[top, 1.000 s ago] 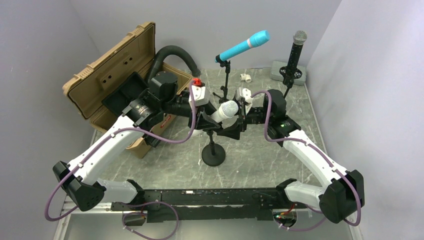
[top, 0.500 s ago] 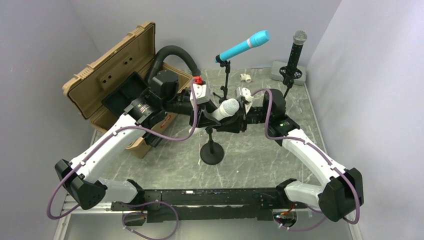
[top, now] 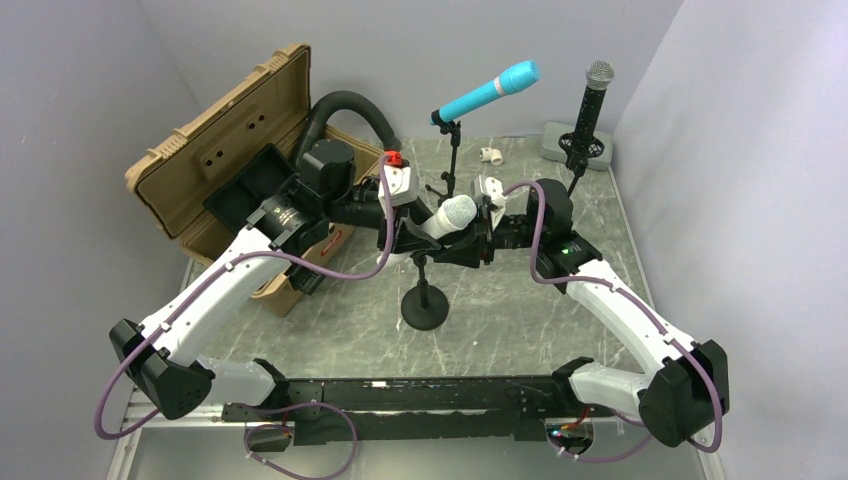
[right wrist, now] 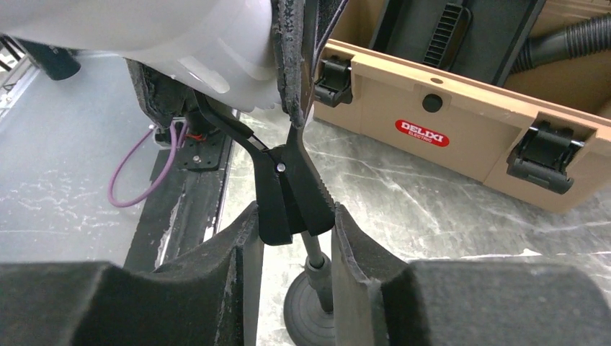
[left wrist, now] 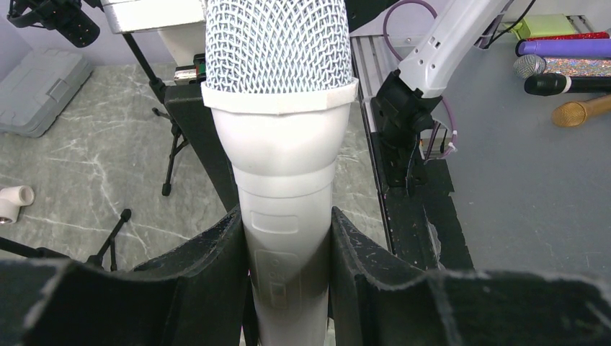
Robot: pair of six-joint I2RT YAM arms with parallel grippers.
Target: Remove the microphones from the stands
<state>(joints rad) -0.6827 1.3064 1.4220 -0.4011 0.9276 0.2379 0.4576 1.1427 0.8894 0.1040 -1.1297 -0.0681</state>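
A white microphone (top: 450, 217) with a mesh head sits tilted in the black clip of a short stand (top: 426, 310) with a round base. My left gripper (top: 415, 235) is shut on the microphone's body (left wrist: 284, 180), one black pad pressed against each side (left wrist: 286, 223). From the opposite side, my right gripper (top: 470, 245) is closed on the clip's two black levers (right wrist: 292, 209), both fingers touching them. The stand's pole and base (right wrist: 310, 303) show below, between the fingers. The microphone's white underside (right wrist: 180, 43) fills the upper left of the right wrist view.
An open tan case (top: 230, 130) with a black hose (top: 350, 105) stands at the back left. A cyan microphone (top: 487, 92) and a black microphone (top: 592, 105) stand on their own stands behind. A grey box (top: 560, 135) sits at the back right.
My right gripper has come in from wide open and closed onto the clip's levers. The left gripper keeps its hold on the microphone, which has barely shifted.
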